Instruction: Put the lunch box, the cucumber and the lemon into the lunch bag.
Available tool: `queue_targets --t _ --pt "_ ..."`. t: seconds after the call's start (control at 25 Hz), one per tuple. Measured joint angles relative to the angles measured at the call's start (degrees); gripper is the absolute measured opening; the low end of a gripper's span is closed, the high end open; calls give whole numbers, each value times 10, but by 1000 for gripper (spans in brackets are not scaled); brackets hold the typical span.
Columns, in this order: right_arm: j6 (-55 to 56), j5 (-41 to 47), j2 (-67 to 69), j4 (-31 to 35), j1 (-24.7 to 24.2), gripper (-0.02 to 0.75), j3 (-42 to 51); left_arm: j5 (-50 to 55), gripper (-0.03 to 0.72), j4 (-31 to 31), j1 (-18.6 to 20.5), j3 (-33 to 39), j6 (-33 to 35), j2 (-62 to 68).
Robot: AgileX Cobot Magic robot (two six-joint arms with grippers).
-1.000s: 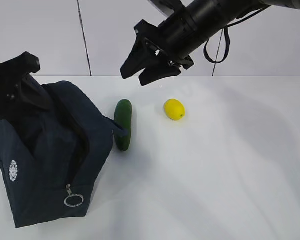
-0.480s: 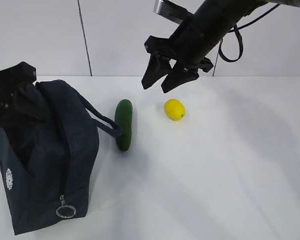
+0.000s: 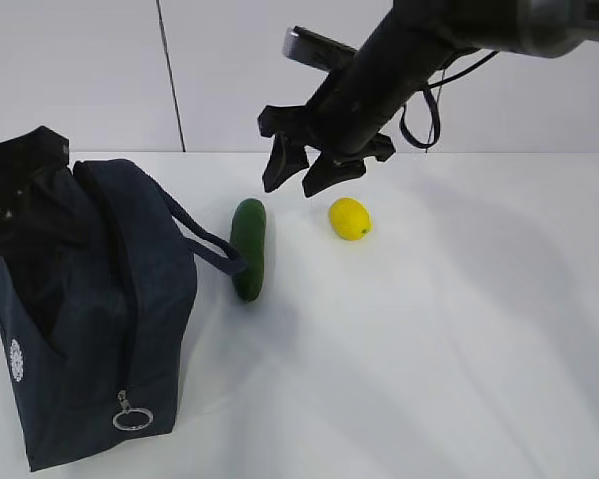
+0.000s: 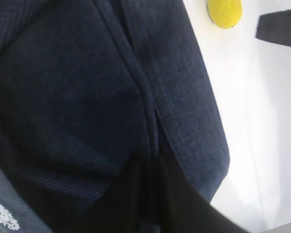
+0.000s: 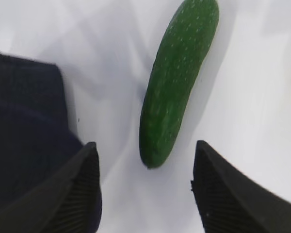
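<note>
The navy lunch bag [image 3: 100, 319] stands at the left of the table, its top pulled open. My left gripper [image 3: 30, 200] is shut on the fabric at the bag's top edge; in the left wrist view dark cloth [image 4: 102, 97] fills most of the frame and the left gripper [image 4: 155, 204] pinches a fold. The dark green cucumber [image 3: 248, 247] lies just right of the bag, and the yellow lemon [image 3: 348, 218] sits further right. My right gripper [image 3: 295, 178] hangs open above the cucumber's far end. In the right wrist view the cucumber [image 5: 179, 82] lies ahead of the right gripper [image 5: 145, 189]. The lunch box is out of view.
One loop handle [image 3: 205, 247] droops from the bag toward the cucumber. The zipper's ring pull [image 3: 132, 417] hangs at the bag's front corner. A white wall [image 3: 100, 70] stands behind the white table [image 3: 459, 339].
My right gripper swung right toward the lemon, then back left and lower over the cucumber's far end. The bag was drawn a little to the left and stands more upright.
</note>
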Motion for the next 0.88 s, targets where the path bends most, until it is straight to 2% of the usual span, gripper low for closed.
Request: queue_targets --t 0.32,0.56,0.88 --pt "71 -72 34 -16 10 488 -1 1 30 15 0 0 0 -3" --pt "84 -90 63 -17 18 489 -6 1 30 22 0 0 0 -3" --pt "88 -93 112 -36 36 490 -55 0 30 25 0 0 0 -3"
